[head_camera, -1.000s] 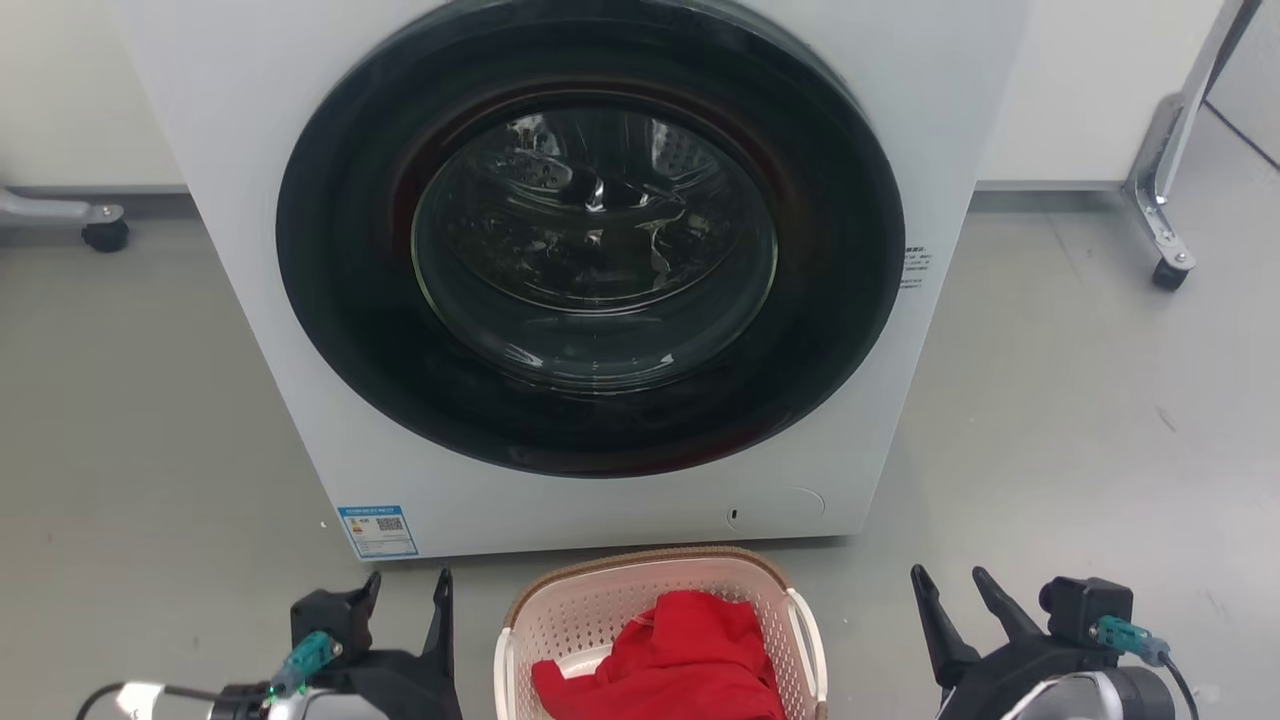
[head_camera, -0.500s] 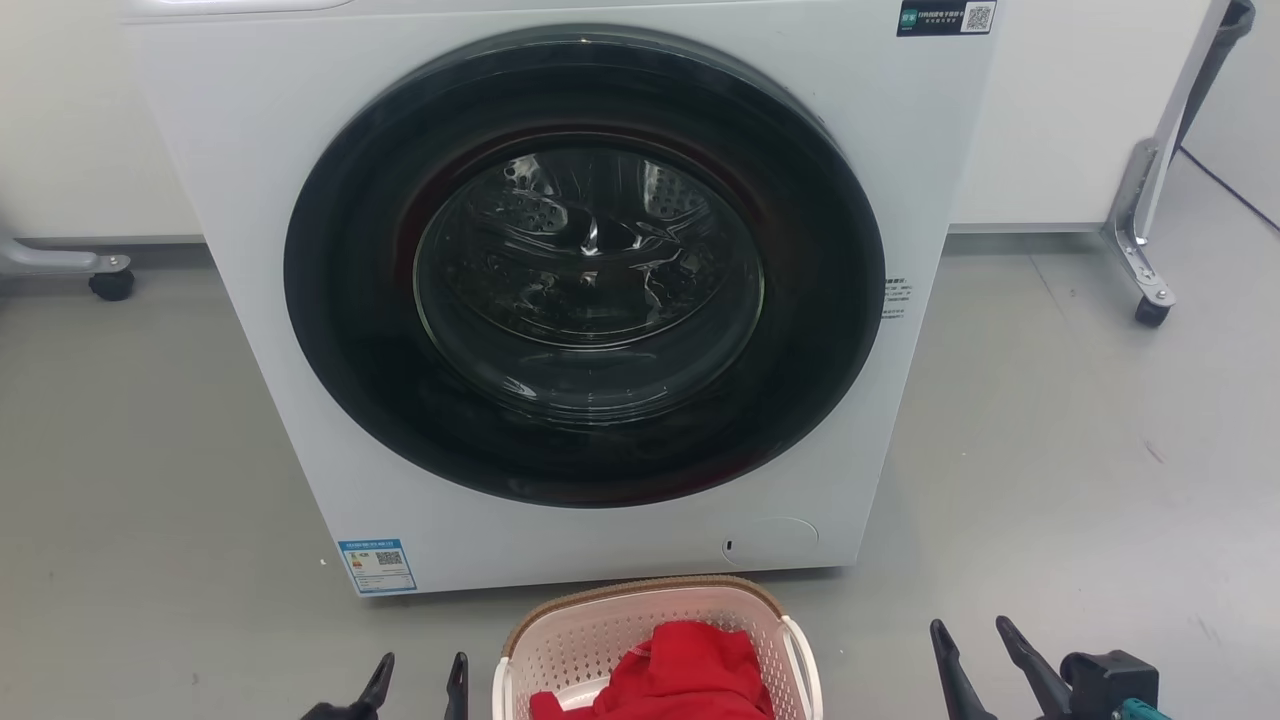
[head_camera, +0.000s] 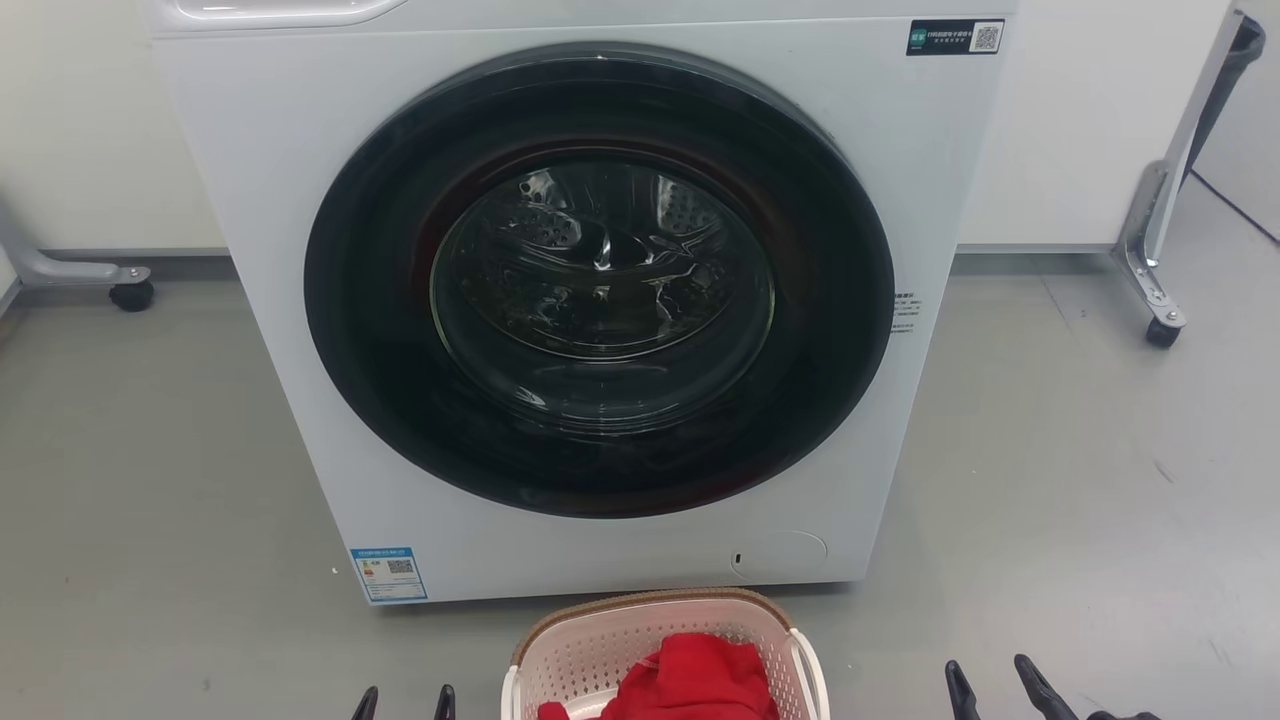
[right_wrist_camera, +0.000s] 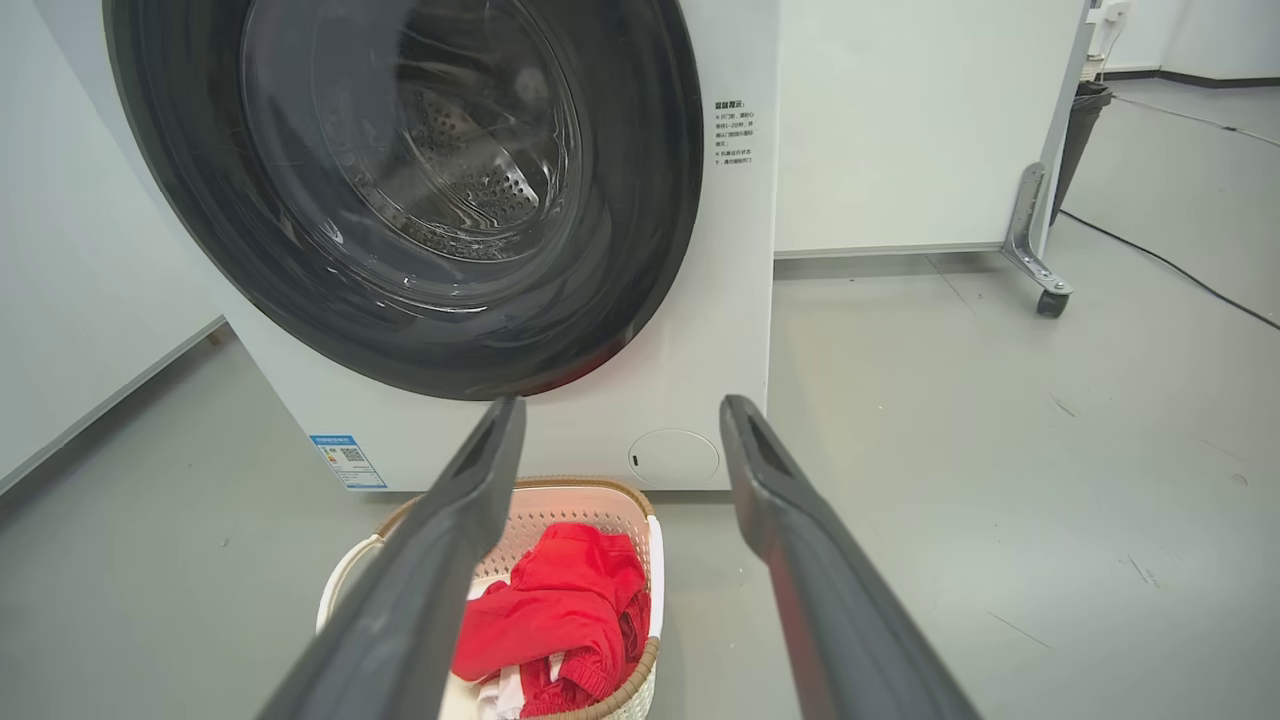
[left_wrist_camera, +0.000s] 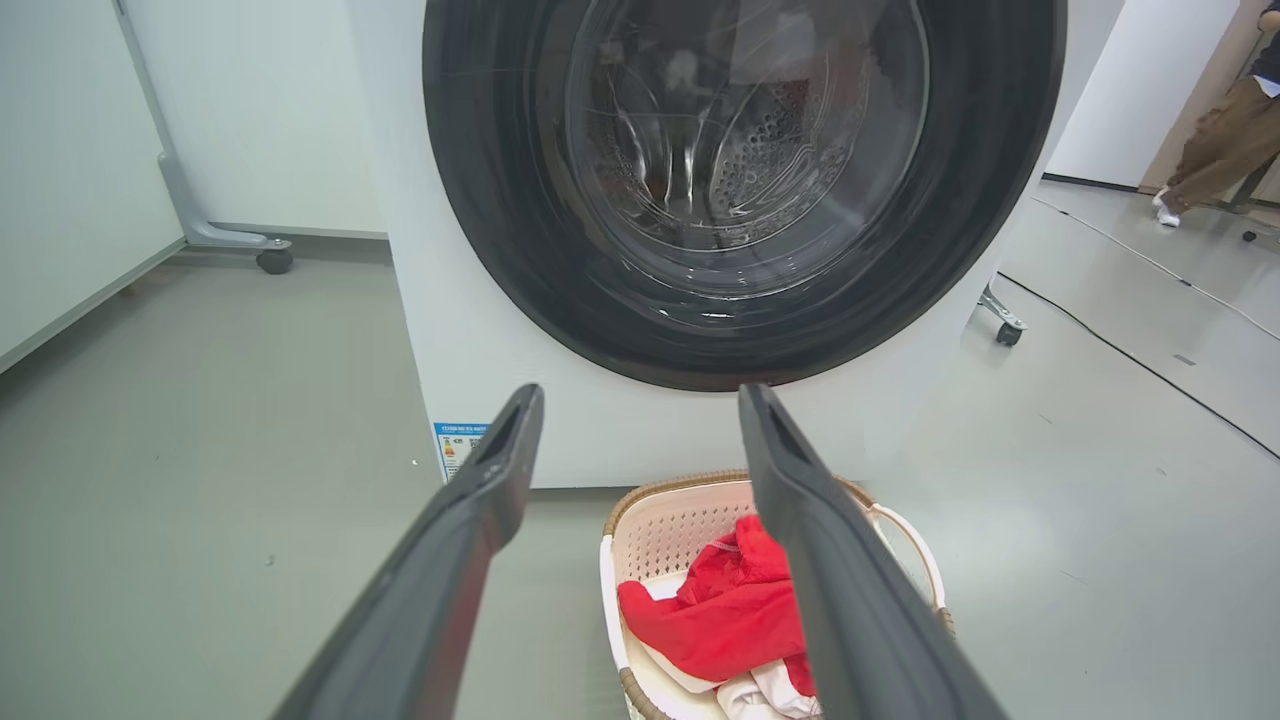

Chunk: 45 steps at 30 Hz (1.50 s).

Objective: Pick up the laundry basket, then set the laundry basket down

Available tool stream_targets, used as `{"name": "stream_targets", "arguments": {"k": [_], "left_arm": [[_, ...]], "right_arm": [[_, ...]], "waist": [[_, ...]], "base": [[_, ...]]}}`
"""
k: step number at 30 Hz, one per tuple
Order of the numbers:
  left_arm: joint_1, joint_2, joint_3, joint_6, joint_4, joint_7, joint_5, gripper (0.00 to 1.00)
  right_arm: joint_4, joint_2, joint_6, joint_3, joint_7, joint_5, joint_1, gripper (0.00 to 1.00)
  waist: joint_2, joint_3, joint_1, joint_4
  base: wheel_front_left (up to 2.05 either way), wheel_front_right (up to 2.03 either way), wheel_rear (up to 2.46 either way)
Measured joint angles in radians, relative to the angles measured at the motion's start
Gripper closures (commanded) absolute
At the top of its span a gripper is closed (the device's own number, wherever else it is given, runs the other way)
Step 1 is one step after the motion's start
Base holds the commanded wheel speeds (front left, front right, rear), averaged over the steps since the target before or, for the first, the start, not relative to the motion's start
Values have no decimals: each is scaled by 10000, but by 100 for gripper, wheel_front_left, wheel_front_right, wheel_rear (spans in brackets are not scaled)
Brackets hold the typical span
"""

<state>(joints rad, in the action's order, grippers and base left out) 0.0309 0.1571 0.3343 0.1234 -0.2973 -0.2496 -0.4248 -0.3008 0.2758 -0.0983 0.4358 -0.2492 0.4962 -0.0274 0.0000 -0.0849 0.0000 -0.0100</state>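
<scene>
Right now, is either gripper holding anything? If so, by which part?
Nothing is held. The left gripper and right gripper are both open and empty. The laundry basket sits on the floor between them, touched by neither.

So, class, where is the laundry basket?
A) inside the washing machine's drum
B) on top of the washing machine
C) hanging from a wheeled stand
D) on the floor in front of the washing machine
D: the laundry basket stands on the grey floor, just in front of the washing machine.
</scene>
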Motion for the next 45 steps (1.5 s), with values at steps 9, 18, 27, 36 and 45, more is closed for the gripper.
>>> {"name": "stream_targets", "arguments": {"k": [9,18,27,36,45], "left_arm": [[544,-226,-700,2,412,-2,591,0],[809,-349,-953,2,658,0,882,0],[815,-420,-909,2,800,-2,1189,0],[820,-479,-897,2,844,0,1290,0],[821,-508,-909,2,880,23,1373,0]], "right_arm": [[754,257,-174,-460,-2,-146,867,0],[1283,276,-251,-897,-2,-412,1288,0],[1603,274,-263,-1120,2,-587,1434,0],[1825,230,-263,-1266,105,-709,1502,0],[1969,128,-265,-1413,274,-859,1606,0]], "waist": [[0,-44,0,117],[0,12,0,161],[0,72,0,161],[0,101,0,147],[1,113,0,148]], "base": [[0,0,0],[0,0,0],[0,0,0],[0,0,0],[0,0,0]]}}
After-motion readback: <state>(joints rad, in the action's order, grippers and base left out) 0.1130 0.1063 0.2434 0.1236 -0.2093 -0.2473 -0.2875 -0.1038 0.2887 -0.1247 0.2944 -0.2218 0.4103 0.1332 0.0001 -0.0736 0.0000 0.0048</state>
